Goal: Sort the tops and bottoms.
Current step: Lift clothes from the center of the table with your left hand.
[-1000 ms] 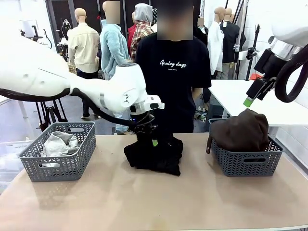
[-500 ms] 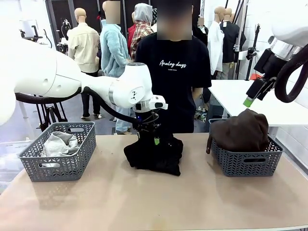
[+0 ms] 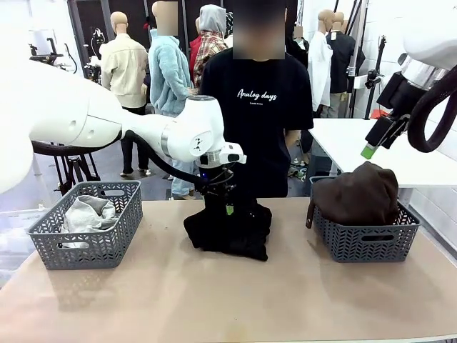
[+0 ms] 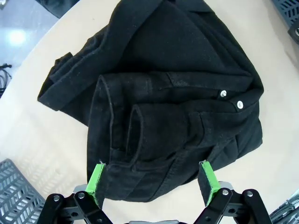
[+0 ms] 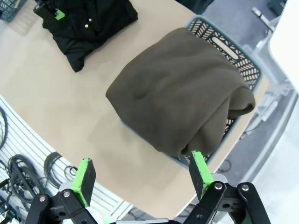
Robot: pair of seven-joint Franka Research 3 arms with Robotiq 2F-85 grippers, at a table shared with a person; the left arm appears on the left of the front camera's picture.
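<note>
Clothing is lying mid-table: a black, folded, silver-studded fabric bundle (image 4: 159,107) is resting flat on the tan table (image 3: 143,300), long axis running left to right. The left gripper (image 4: 152,184) is hovering over one folded edge, green pads (image 4: 96,184) apart, seemingly lining up a pinch. The right gripper (image 5: 140,175), also spread, is hanging above the dark brown fleece bundle (image 5: 182,102) heaped in a grey plastic basket (image 5: 233,51).

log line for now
left tool open over black garments | right tool open above brown garment in basket | grey garment in other basket
</note>
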